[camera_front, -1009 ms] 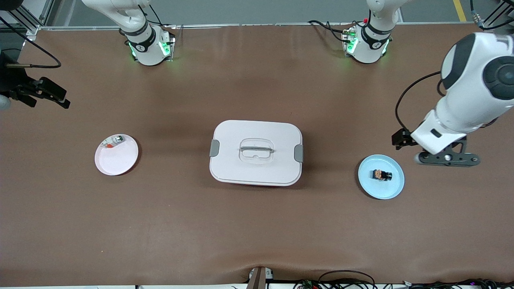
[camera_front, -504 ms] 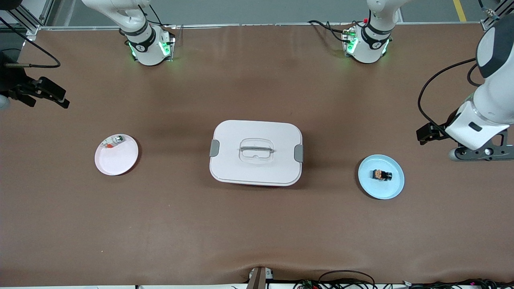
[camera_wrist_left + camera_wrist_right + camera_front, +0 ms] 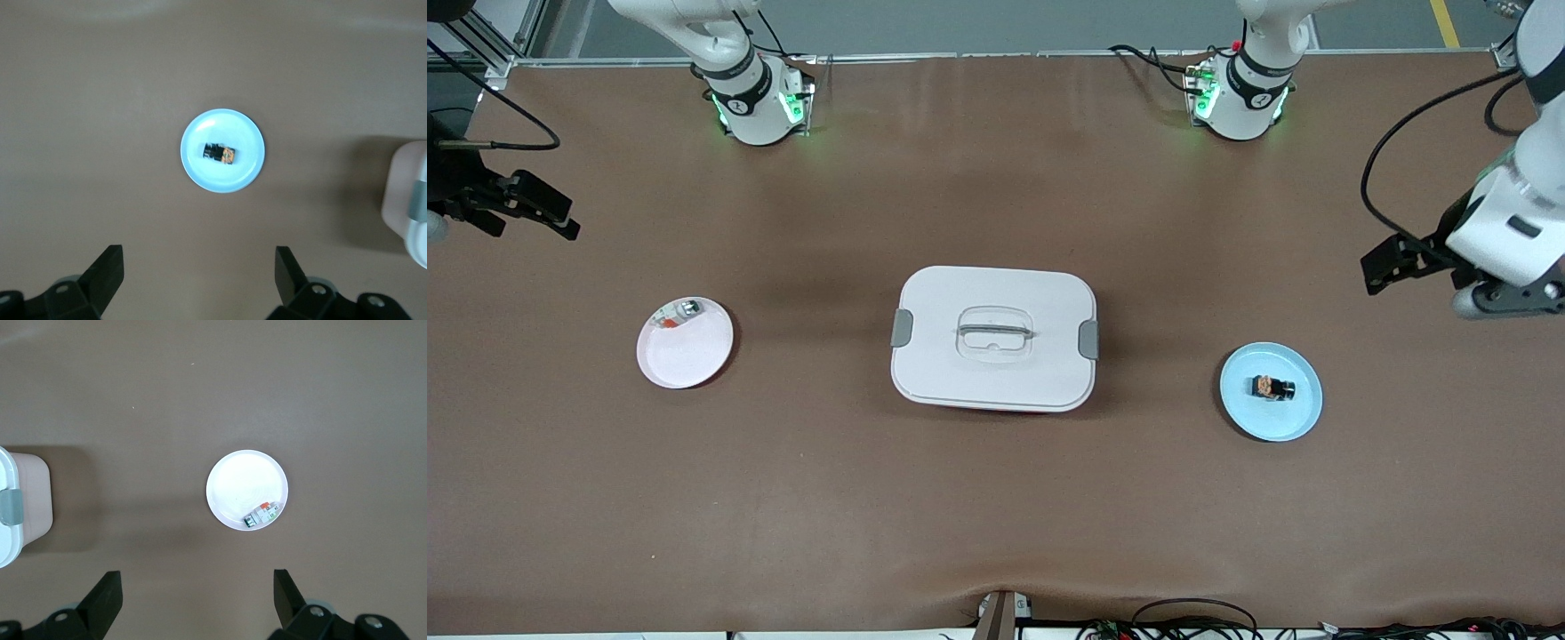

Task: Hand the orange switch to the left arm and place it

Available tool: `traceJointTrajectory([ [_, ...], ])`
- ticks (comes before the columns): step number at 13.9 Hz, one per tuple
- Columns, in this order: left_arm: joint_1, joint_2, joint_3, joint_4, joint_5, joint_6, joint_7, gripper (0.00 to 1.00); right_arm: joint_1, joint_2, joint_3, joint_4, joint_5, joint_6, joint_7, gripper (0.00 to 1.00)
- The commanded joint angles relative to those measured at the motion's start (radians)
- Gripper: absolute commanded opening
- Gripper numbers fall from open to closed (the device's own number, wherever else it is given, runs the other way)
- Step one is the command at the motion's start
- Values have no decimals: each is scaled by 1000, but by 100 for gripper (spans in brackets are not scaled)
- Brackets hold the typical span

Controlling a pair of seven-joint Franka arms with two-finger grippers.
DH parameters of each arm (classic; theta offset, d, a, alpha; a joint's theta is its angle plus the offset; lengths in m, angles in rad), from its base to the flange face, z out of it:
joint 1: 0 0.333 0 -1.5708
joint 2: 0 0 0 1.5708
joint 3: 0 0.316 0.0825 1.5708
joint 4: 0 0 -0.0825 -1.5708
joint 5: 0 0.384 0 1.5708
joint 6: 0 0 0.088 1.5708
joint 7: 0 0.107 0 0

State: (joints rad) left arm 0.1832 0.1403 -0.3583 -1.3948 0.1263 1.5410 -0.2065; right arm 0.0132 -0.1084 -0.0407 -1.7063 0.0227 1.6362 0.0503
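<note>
**Switch already placed: both end effectors high and empty**

Front view: we see the orange switch (image 3: 1272,388) lying on the blue plate (image 3: 1303,413) toward the left arm's end of the surface (image 3: 996,498). The white box (image 3: 994,338) sits mid-surface, between that plate and the pink plate (image 3: 685,356), which carries a small silver-and-red item (image 3: 679,313). The left end effector (image 3: 1507,298) hangs over bare surface near the edge, well apart from the blue plate. The right end effector (image 3: 516,209) hangs over its own end and waits. We judge the reach-and-grasp step is already done.

Left wrist view: the left end effector's fingers (image 3: 107,270) are spread wide with nothing between them. The switch lies centred on the blue plate, with open surface all round; only the box's corner (image 3: 408,207) intrudes. Next, we think, it must keep withdrawing up and away from the plate, empty.

Right wrist view: the right end effector's fingers (image 3: 107,593) are likewise released, over the pink plate. Any later move across should pass above or around the box.
</note>
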Motion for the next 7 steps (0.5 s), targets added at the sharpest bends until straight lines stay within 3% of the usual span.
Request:
traceJointTrajectory([
  [1,-120,-85,158,-52,-54,-25,48,100,-1,7,-1,24,-17,-16,-7,100],
  [4,-194,-139,280,-116,-94,-24,116,100,2,7,-1,25,-36,-16,-9,100],
  [7,-243,-183,335,-164,-99,-21,117,100,7,10,2,39,-79,-16,-7,100],
])
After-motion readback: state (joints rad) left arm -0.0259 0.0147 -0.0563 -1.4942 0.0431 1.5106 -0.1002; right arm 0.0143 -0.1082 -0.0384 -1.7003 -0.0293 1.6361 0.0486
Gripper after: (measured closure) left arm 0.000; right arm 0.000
